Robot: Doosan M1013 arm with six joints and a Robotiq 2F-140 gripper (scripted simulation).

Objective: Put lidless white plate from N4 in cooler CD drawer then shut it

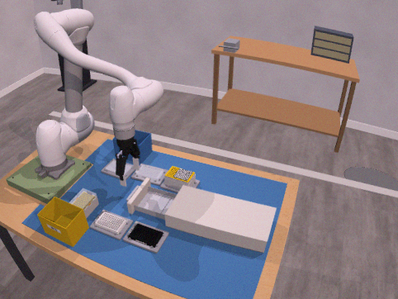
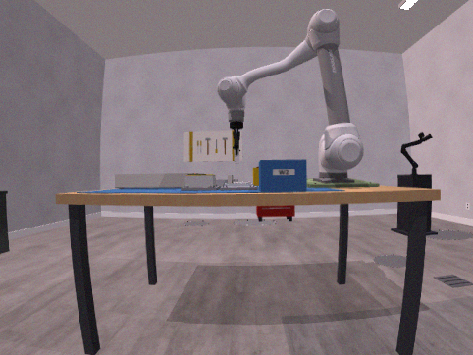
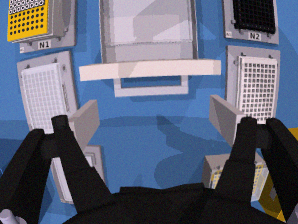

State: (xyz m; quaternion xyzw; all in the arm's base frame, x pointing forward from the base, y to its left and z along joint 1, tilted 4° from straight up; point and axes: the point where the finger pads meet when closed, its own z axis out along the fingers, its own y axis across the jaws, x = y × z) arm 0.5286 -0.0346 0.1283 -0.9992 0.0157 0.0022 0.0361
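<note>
The cooler CD (image 1: 220, 216) lies on the blue mat with its drawer (image 1: 154, 202) pulled out toward the arm's base. The drawer's floor is bare in the wrist view (image 3: 149, 16), and its bar handle (image 3: 149, 86) lies just ahead of my fingers. A white plate with open wells (image 1: 109, 222) sits in a front nest and shows at the right of the wrist view (image 3: 256, 86). I cannot read its nest label. My gripper (image 1: 124, 175) (image 2: 236, 152) (image 3: 154, 109) hangs above the mat near the handle, well above the bench. It is open and empty.
A smooth white plate (image 1: 149, 173), a yellow plate (image 1: 179, 175) and a pale, clear-lidded plate form the back row. A black plate (image 1: 145, 236) and a tip box (image 1: 84, 200) sit in front. A blue bin (image 1: 138, 142) and a yellow bin (image 1: 62, 220) stand nearby.
</note>
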